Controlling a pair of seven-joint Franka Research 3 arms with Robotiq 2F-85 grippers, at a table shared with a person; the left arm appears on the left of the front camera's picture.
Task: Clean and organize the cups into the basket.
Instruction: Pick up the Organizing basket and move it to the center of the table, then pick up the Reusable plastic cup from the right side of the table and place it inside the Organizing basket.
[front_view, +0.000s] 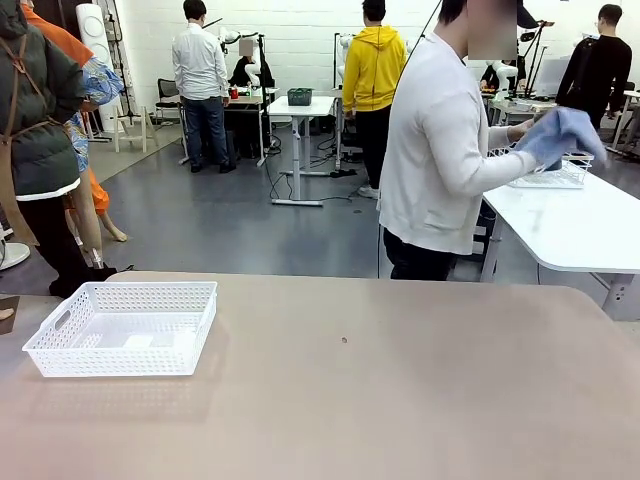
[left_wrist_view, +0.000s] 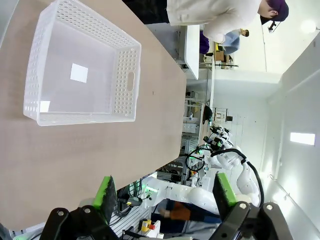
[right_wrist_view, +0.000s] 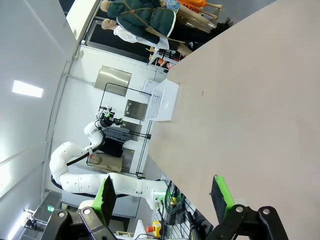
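**Left gripper and right gripper released; basket on worktop**

The left gripper is holding its jaws fully apart and is grasping nothing. The white lattice basket is sitting upright on the worktop ahead of this gripper, beyond its fingertips and apart from them. The right gripper is likewise standing released and empty, and the basket is lying well ahead of it, far beyond its fingertips. A person is handling a blue cloth at a white table beyond the worktop.
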